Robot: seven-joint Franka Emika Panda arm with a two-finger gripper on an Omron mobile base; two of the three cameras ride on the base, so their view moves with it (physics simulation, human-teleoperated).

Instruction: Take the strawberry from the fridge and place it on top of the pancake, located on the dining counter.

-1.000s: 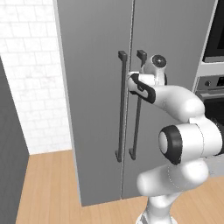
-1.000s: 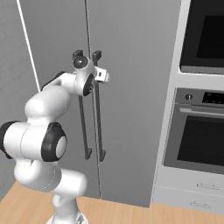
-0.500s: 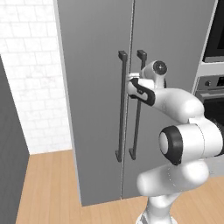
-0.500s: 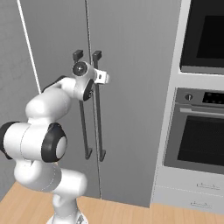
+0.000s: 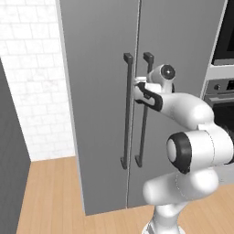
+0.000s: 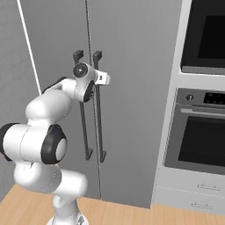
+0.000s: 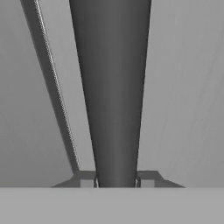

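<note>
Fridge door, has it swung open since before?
No. The fridge doors still sit flush, as far from the oven as before. The end effector has shut on the right handle.

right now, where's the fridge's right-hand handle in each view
left base view: right-hand handle, centre, right bar of the pair, tool shut on it.
right base view: left of centre, right bar again.
hand view: wide dark bar down the middle.
shared landmark: door seam.
</note>
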